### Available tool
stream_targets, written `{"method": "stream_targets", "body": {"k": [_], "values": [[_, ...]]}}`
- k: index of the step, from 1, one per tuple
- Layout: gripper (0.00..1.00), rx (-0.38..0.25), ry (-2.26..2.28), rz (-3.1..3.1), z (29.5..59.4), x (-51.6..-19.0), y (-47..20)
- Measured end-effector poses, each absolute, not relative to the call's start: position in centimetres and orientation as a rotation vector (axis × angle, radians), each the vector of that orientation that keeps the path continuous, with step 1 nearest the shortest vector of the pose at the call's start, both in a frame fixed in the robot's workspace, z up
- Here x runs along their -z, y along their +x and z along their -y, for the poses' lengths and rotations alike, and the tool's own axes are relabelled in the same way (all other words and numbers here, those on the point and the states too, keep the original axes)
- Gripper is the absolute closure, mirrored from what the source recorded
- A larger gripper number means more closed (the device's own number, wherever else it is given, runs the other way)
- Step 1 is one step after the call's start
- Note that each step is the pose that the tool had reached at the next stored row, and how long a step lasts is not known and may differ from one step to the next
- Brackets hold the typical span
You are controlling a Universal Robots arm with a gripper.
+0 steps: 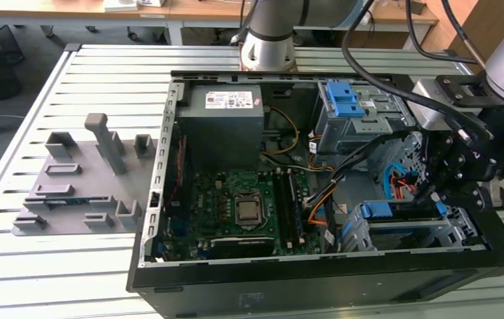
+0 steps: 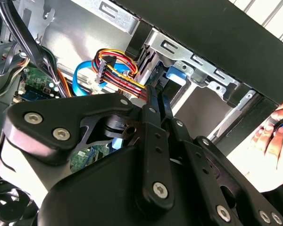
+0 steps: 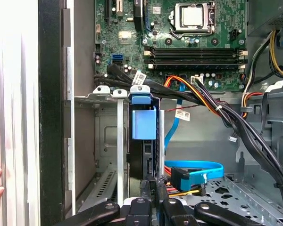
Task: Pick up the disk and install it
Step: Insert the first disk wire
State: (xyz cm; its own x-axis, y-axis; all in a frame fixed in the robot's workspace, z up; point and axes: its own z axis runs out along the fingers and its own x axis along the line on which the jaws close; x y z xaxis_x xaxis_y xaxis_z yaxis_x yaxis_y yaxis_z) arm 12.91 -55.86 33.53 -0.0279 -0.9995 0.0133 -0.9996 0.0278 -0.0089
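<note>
**Disk in its bay, tool at its end: the install step.**

The tool (image 3: 153, 182), fingers nearly closed, meets the near end of the disk (image 3: 144, 126). The disk stands on edge in a slot of the drive cage (image 3: 104, 92). Whether the tool pinches it or only presses on it cannot be told. The pick-up looks done. Seating the disk probably calls for a straight push along the slot, clear of the blue cable (image 3: 198, 167) just beside it. The exterior view places the cage in the case (image 1: 323, 282) corner at that view's right, on the desk (image 1: 74, 266). The second wrist view shows a person's hand (image 2: 278, 136) outside the case.
</note>
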Motion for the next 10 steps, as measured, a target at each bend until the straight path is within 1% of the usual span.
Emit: {"method": "stream_targets", "body": {"k": [10], "values": [[0.84, -0.024, 2.188, 2.250, 55.82, -33.53, 12.91]]}}
